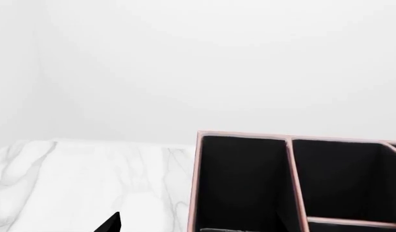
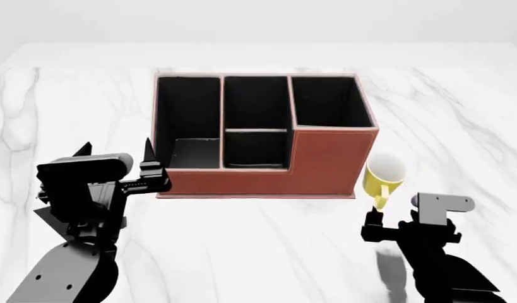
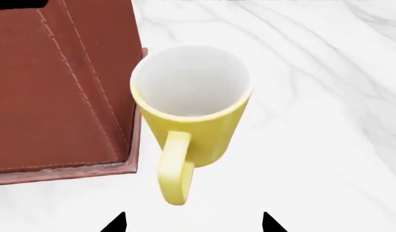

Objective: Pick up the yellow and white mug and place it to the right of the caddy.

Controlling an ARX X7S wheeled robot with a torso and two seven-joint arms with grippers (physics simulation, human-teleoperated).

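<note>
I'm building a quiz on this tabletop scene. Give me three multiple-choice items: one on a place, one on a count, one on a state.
1. Where does the small yellow mug with white inside stand?
A. inside a compartment
B. by the right end of the large reddish-brown leather-look caddy
C. left of it

2. How many black-lined compartments does the caddy show?
A. two
B. five
C. six

3. What is the right gripper doing?
A. open, holding nothing
B. shut on the mug's handle
C. inside the caddy

B: the head view shows the mug beside the caddy's right wall.
B: three at the back, two in front.
A: its fingertips sit apart, short of the handle.
</note>
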